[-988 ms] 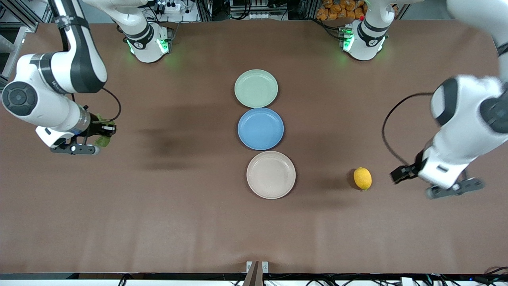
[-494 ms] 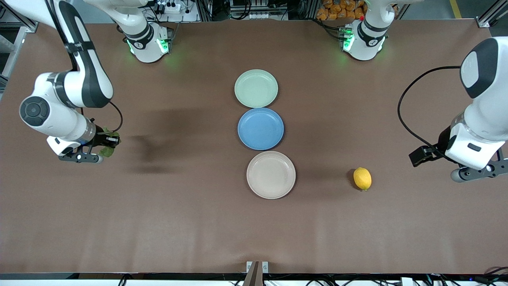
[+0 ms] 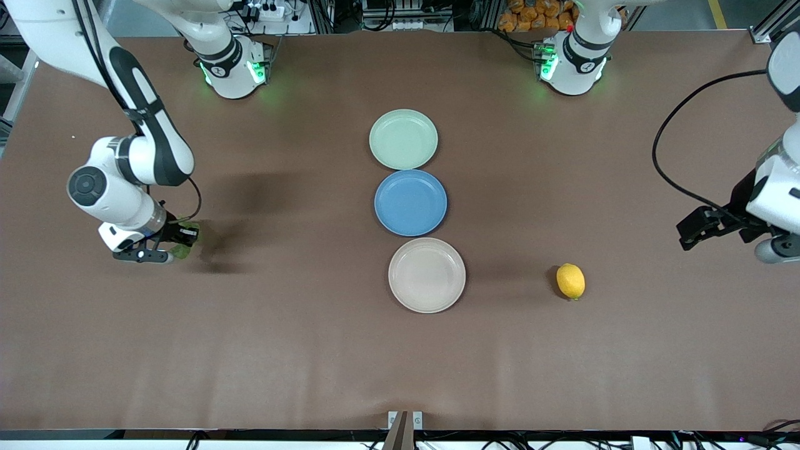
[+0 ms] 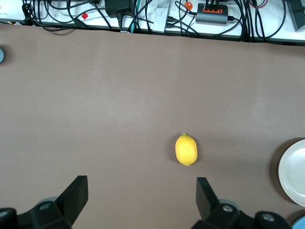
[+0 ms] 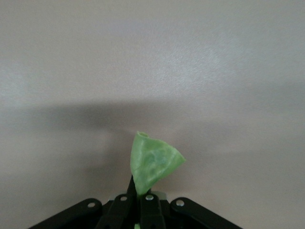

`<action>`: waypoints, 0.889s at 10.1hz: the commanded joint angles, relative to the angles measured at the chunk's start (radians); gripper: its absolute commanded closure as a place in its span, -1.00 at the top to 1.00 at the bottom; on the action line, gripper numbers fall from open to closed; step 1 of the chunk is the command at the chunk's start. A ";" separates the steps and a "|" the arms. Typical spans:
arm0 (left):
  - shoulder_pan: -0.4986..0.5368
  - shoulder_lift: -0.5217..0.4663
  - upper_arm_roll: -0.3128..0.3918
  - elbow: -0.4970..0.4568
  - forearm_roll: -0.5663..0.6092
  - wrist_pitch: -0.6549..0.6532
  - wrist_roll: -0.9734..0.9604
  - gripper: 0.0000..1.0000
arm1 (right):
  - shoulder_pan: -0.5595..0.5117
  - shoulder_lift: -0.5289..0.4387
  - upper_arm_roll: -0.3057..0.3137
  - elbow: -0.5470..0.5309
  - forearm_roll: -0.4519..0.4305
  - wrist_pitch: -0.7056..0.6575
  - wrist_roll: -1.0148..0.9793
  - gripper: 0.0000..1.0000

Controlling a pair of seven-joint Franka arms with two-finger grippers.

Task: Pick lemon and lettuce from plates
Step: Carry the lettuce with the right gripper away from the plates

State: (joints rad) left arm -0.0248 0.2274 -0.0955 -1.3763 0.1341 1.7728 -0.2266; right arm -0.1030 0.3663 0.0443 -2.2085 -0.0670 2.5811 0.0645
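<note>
The lemon (image 3: 570, 280) lies on the bare table beside the beige-white plate (image 3: 427, 275), toward the left arm's end; it also shows in the left wrist view (image 4: 186, 149). My left gripper (image 3: 685, 236) is open and empty, up over the table's left-arm end, apart from the lemon; its fingers (image 4: 76, 193) stand wide. My right gripper (image 3: 181, 239) is shut on the lettuce (image 3: 183, 251), low over the table at the right arm's end. In the right wrist view the green leaf (image 5: 153, 164) sticks out of the shut gripper (image 5: 140, 200). The mint green plate (image 3: 403, 139) holds nothing.
A blue plate (image 3: 410, 202) sits between the mint and beige-white plates in a row at the table's middle. The beige-white plate's rim (image 4: 291, 171) shows in the left wrist view. Cables and a power strip (image 4: 217, 9) lie off the table's edge.
My right arm has come down and in toward the table with the lettuce. My left arm has drawn away from the lemon toward its end of the table.
</note>
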 commanded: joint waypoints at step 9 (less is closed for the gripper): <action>0.002 -0.054 -0.013 -0.010 0.007 -0.068 0.019 1.00 | 0.032 -0.038 0.009 0.030 0.012 -0.065 -0.011 1.00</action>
State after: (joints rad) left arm -0.0271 0.1904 -0.1090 -1.3774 0.1341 1.7204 -0.2265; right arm -0.0773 0.3898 0.0512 -2.1958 -0.0667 2.6126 0.0647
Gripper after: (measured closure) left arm 0.000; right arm 0.471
